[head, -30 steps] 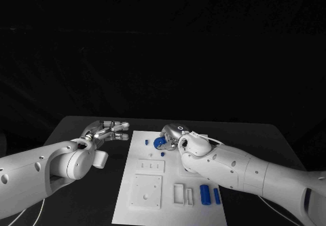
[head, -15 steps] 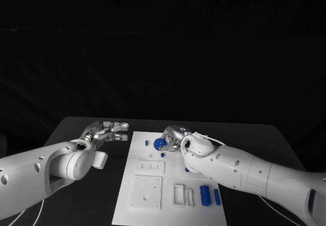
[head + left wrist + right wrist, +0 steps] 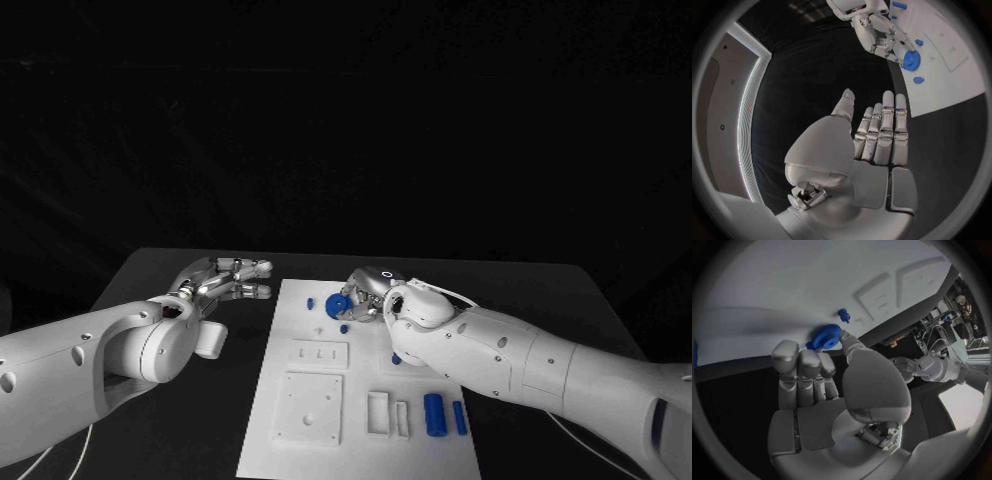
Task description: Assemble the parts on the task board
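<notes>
The right hand (image 3: 378, 296) has its fingers (image 3: 807, 365) pinched on a round blue part (image 3: 338, 304) at the far end of the task board (image 3: 361, 440), beside two small blue pieces (image 3: 918, 79). Two blue cylinders (image 3: 434, 411) lie toward the board's near right corner. The left hand (image 3: 219, 278) hovers over the bare tabletop (image 3: 188, 430) off the board's left edge — fingers straight, together, holding nothing.

- Dim scene: black backdrop and matte black table (image 3: 173, 275) swallow most light.
- The flat white rectangular task board (image 3: 361, 440) and glossy white arm shells reflect brightest.
- Soft shadow falls on the board just beside the right hand's silver fingers (image 3: 807, 367).
- Wrist views bend straight edges strongly toward their dark circular rims.
</notes>
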Robot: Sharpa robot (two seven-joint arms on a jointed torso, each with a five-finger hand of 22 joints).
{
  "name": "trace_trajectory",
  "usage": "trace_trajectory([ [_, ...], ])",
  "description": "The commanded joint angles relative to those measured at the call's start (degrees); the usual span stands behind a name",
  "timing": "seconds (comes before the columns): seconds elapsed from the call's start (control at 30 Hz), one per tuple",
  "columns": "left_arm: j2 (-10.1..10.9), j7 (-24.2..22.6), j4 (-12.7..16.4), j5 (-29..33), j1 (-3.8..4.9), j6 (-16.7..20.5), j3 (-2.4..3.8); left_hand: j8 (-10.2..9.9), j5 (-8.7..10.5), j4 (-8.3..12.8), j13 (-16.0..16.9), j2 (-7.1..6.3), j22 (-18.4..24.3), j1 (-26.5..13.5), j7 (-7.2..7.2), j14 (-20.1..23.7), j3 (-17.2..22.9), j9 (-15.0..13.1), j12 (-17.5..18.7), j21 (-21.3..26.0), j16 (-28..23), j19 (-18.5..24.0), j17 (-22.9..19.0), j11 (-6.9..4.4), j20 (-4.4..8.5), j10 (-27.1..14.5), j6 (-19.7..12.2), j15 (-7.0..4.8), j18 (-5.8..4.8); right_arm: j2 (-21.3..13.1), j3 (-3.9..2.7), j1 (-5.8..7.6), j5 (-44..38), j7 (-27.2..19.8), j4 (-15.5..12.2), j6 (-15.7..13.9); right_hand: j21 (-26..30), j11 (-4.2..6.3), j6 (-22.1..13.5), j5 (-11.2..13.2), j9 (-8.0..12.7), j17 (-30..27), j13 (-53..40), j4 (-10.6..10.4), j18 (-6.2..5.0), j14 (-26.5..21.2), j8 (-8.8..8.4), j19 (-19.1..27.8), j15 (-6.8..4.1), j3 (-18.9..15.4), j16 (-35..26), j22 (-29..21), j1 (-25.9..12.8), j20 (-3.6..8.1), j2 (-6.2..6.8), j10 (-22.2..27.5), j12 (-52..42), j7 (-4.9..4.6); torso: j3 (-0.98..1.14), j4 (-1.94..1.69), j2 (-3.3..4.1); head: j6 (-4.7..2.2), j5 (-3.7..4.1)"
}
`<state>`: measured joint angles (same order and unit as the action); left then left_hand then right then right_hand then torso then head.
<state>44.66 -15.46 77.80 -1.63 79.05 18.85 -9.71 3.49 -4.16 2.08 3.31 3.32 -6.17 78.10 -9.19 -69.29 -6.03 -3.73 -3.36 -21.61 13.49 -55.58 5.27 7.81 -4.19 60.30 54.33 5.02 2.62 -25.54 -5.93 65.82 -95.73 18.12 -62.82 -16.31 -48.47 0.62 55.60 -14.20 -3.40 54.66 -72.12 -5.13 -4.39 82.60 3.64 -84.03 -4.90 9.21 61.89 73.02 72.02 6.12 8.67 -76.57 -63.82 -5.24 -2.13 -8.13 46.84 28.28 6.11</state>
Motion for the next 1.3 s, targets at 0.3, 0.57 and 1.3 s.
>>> trace_trajectory([
  [0.3,0.3,-0.5,0.0,-0.2,0.04,-0.1,0.05,0.1,0.02,0.1,0.1,-0.22,0.1,-0.3,0.14,0.3,0.2,0.0,-0.1,-0.4,0.1,0.4,-0.1,0.06,0.09,-0.3,-0.4,0.01,0.05,-2.7,0.13,-0.33,0.8,0.8,-2.6,-0.7,0.2,-0.09,1.8,-0.1,-0.1,0.0,-0.1,-0.6,-0.71,0.2,-0.11,-3.3,0.16,0.6,-0.2,0.0,-0.6,-0.13,-0.02,0.1,0.1,-0.28,0.03,0.16,-0.06,0.04,-0.28],
  [0.57,0.5,-0.6,0.0,-0.2,0.04,-0.1,0.05,0.1,0.02,0.1,0.1,-0.22,0.1,-0.3,0.14,0.3,0.2,0.0,-0.1,-0.4,0.1,0.4,-0.1,0.06,0.09,-0.3,-0.4,0.01,0.05,-4.5,-0.05,-0.38,2.5,-0.9,-3.8,-7.9,0.4,-0.13,2.3,0.2,-0.2,-0.1,0.0,-0.9,-0.87,0.2,-0.1,-3.2,0.2,0.8,-0.3,-0.1,-0.5,-0.16,0.24,0.1,0.2,-0.3,0.08,0.13,-0.07,-0.29,-0.19],
  [1.3,-0.3,-1.2,-4.8,-0.3,0.06,-0.7,0.09,0.1,0.0,0.2,0.1,-0.17,0.2,-0.3,0.05,0.4,0.2,0.0,-0.1,-0.3,0.1,0.6,-0.1,-0.01,0.08,0.5,-0.1,0.01,-0.02,-14.1,-4.8,-0.42,25.9,-19.5,-5.5,-6.1,2.0,-0.73,2.6,-3.9,-0.1,-1.4,1.0,8.0,-1.24,0.0,-0.12,-3.1,0.69,-4.1,-1.8,-0.1,0.6,-0.7,-4.22,1.2,1.2,-1.11,1.13,2.48,-2.42,-1.57,-1.35],
])
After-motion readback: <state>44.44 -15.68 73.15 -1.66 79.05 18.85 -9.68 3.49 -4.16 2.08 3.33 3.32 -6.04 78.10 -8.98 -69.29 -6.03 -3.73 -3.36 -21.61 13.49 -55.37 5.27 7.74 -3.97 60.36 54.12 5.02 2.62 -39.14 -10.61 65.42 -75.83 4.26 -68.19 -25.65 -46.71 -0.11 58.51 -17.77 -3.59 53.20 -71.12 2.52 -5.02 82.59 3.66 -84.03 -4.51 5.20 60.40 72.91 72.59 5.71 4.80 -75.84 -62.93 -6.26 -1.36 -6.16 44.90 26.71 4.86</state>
